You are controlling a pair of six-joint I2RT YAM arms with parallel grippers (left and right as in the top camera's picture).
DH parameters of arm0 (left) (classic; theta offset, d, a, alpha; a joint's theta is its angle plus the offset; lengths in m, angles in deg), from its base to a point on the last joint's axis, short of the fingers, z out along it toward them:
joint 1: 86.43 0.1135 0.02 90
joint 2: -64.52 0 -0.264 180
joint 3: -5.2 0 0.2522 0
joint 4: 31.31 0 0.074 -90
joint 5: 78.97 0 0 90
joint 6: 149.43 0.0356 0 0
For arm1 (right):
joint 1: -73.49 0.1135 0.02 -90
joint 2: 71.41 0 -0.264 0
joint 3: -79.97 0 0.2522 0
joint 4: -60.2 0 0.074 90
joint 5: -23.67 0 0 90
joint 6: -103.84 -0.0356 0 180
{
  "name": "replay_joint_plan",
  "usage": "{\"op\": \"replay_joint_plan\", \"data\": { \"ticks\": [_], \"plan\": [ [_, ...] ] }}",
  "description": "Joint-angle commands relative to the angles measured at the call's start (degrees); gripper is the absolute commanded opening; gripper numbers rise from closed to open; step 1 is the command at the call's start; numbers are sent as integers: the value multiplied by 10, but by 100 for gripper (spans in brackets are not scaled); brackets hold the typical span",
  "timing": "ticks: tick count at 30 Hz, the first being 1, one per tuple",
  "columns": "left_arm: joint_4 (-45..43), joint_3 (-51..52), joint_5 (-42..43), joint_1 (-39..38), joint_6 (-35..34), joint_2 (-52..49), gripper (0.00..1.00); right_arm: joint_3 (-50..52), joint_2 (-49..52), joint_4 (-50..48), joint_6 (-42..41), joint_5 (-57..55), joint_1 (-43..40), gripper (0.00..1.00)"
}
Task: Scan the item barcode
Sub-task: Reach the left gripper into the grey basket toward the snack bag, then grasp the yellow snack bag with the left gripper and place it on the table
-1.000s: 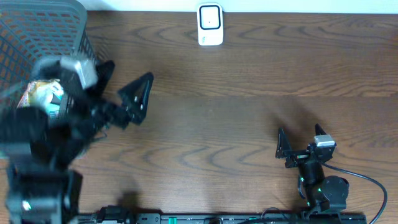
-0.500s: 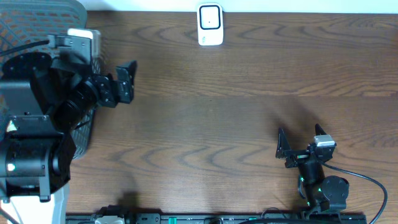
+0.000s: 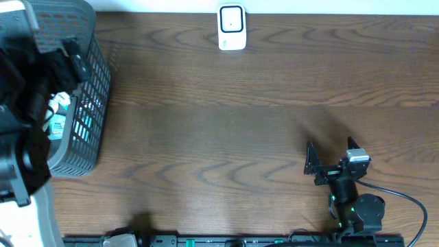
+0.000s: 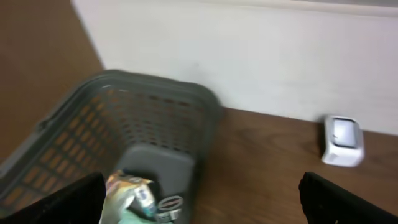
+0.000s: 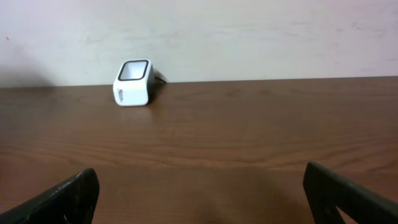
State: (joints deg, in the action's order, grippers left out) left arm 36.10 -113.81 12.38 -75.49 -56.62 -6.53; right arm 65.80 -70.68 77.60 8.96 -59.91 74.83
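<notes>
Across the whole overhead view, a brown wooden table (image 3: 240,123); at its far-left edge, a grey mesh basket (image 3: 88,103), upright, open top; above and partly over that basket, the bulky left arm (image 3: 27,89), hiding much of the basket's inside from overhead.

At the right near edge, well apart from all that, the right gripper (image 5: 199,186), parked low over bare wood, jaws spread wide, nothing between them; facing the scanner from far off.

At the far middle edge of the table, against the wall, the small white scanner (image 3: 232,27), standing alone, window up-front; well apart from the basket.

Inside the basket, at the bottom, several items (image 4: 130,193): packets of differing colours and print, lying loose, touched by neither hand; barcode side not to be told from here.

Left gripper (image 4: 200,186) hanging over the basket mouth, jaws wide apart and empty, packets just below and left of centre.

Judged as the opening step: reaching in to fetch, nothing picked up, scan not yet begun. Next calls for dropping straight down between the basket walls; centring on one packet; closing gently on crinkly film; lifting clear of the rim; then carrying across to the scanner with the barcode turned to its window.
</notes>
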Motion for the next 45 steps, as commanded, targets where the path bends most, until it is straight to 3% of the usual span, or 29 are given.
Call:
{"op": "replay_joint_plan", "data": {
  "ticks": [1,3,11,17,20,23,28,43,45],
  "plan": [
    [-2,-8,-10,31,29,-19,98,1,-2,2,9,-2,-5,99],
    [-16,-7,-14,55,65,-23,97,1,-2,2,9,-2,-5,99],
    [1,-7,-33,176,10,-74,98,1,-2,2,9,-2,-5,99],
    [25,17,-34,191,9,-144,98,1,-2,2,9,-2,-5,99],
    [40,20,-75,192,-52,-194,98,1,-2,2,9,-2,-5,99],
    [56,20,-119,193,-68,-233,98,1,-2,2,9,-2,-5,99],
    [96,21,-207,192,20,-334,98,1,-2,2,9,-2,-5,99],
    [36,24,-226,190,127,-473,99,1,-2,2,9,-2,-5,99],
    [28,24,-208,190,137,-486,95,1,-2,2,9,-2,-5,99]
  ]
}}
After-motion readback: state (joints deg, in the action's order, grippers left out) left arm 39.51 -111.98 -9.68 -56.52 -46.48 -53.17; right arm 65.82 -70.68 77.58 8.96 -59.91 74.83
